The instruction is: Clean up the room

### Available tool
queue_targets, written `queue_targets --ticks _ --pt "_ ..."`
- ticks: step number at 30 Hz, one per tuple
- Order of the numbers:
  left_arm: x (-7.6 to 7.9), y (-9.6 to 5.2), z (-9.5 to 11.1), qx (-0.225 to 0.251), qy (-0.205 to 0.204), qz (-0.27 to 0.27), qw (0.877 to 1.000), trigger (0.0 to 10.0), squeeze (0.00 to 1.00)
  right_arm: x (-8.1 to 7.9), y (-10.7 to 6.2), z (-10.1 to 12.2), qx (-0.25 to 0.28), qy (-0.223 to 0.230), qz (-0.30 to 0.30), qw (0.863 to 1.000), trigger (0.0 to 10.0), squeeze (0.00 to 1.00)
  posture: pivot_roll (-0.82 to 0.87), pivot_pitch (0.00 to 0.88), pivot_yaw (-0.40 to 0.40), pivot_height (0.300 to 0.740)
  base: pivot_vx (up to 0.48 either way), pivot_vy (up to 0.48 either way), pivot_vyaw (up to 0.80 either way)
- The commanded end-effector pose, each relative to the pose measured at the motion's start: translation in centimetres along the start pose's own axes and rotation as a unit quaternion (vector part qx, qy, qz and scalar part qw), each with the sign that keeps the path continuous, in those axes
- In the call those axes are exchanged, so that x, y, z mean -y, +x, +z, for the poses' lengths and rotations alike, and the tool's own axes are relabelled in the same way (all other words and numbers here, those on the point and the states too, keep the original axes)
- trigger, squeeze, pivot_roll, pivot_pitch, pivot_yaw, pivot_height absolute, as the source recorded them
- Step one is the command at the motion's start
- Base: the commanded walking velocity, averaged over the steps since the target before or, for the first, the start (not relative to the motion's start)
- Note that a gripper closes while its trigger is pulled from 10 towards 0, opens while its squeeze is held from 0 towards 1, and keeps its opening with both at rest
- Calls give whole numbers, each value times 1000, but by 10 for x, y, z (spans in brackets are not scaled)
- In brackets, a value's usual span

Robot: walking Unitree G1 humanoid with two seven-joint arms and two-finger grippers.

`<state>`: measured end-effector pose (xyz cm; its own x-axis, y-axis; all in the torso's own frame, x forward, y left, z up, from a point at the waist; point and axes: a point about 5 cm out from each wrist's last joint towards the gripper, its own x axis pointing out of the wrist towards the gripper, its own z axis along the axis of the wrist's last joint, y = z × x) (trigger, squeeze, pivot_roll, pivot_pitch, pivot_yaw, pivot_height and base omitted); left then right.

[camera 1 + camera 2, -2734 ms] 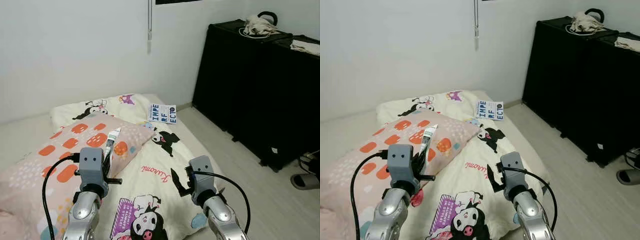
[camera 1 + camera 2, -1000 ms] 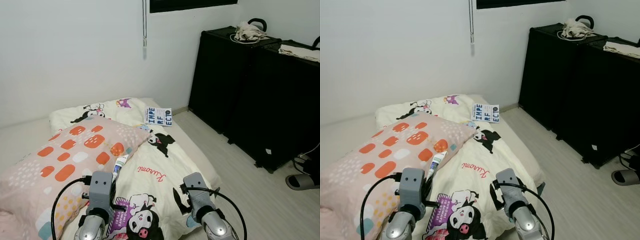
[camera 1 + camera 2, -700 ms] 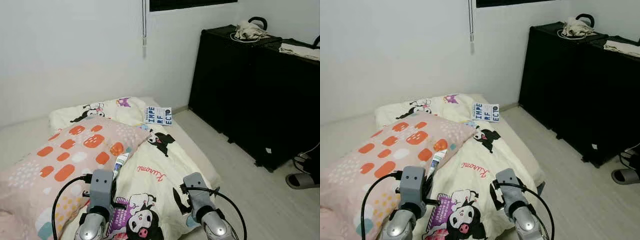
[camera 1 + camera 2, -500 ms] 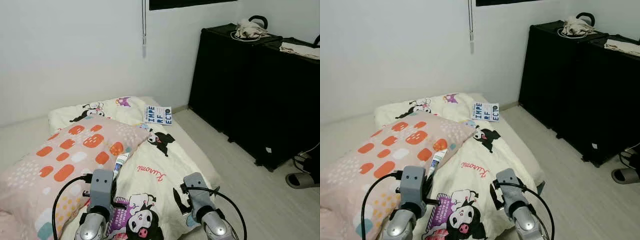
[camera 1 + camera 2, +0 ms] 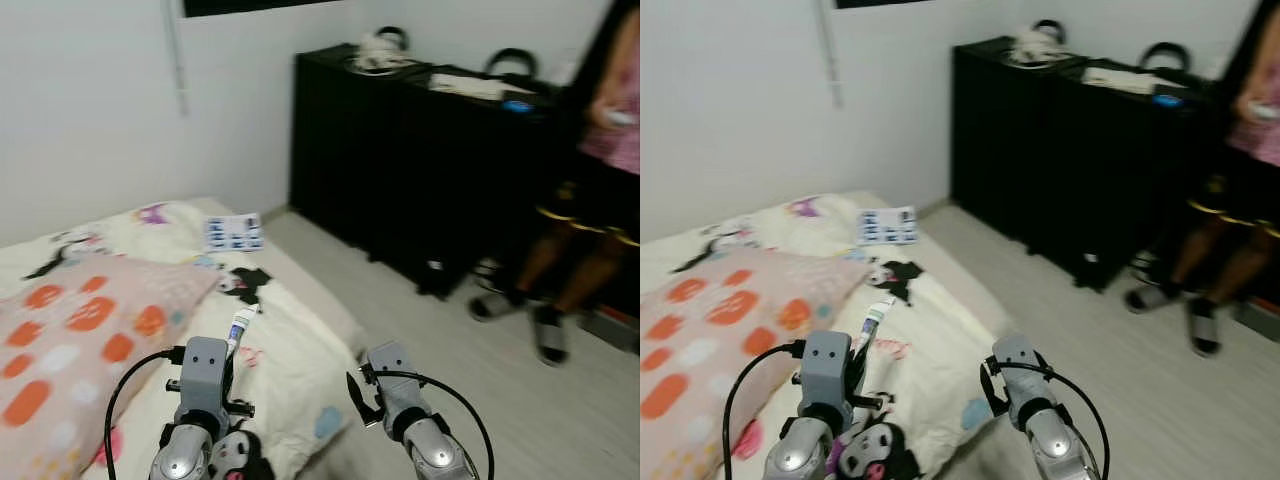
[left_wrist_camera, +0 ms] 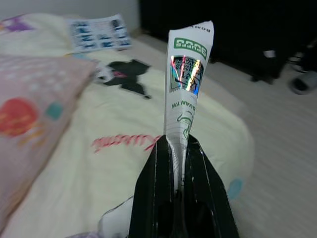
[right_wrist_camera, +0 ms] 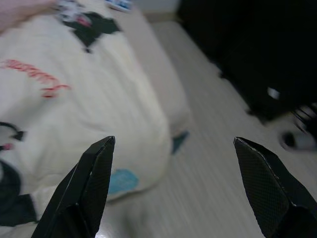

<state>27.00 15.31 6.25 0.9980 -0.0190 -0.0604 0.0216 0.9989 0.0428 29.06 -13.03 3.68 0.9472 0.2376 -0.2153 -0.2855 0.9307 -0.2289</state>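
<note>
The view has swung right, bringing a person (image 5: 590, 190) into sight. The left gripper (image 6: 179, 148) pinches a tube (image 6: 185, 94); the right gripper (image 7: 173, 163) gapes wide.

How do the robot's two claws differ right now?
The left claw is shut on a white tube that stands up between its fingers; the right claw is wide open and holds nothing. The left sits above the cream bedding, the right over the bedding's edge and floor. Both have black fingers.

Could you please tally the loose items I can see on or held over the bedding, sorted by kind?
Pillow: 1
Book: 1
Tube, clamped in the left gripper: 1
Total: 3
</note>
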Motion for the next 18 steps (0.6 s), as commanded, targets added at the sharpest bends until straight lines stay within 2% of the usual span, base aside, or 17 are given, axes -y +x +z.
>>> queue_targets --ticks 1,18 --pt "0 -2 -3 -4 4 1 1000 10000 0 -1 -3 -7 -11 5 3 1000 10000 0 -23 135 -38 740 0 0 -800" --pt "-3 -2 -1 1 3 9 1000 10000 0 0 -2 -5 -9 3 7 1000 10000 0 -24 135 -47 740 0 0 -800"
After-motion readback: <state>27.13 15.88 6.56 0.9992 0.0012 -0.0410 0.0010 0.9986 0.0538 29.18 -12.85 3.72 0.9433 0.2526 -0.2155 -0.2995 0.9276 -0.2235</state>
